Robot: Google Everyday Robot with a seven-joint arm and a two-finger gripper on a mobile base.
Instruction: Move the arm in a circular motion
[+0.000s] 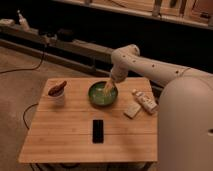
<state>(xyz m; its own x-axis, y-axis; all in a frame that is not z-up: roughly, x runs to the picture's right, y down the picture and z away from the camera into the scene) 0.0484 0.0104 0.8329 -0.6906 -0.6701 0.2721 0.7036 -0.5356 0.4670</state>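
Arm [150,67] comes in from the right side: a thick white segment runs up and left from the big white body at the right edge to a rounded joint above the table's [65,135] back edge, then a short link drops down. Gripper [108,87] hangs at the end of that link, right over the green bowl [93,93], at its right inner side. Can't tell how high it is relative to the rim or whether it touches. Gripper state: can't tell, the tip blends into the bowl. The bowl sits at back centre of the wooden table. To its left, well apart, is a white cup [57,98] with something brown [57,88] sticking out of the top. To the bowl's right, under the arm's long segment, are a small white block [132,110] and a pale tube-shaped item [145,102] lying flat just beside it. A black phone [98,131] lies flat near front centre, clear of the arm. The nearest things to the gripper are the bowl directly below and the block and tube off to the right. Behind the table is a low ledge [75,46] along a dark wall, with a cable [30,67] trailing across the floor on the left.
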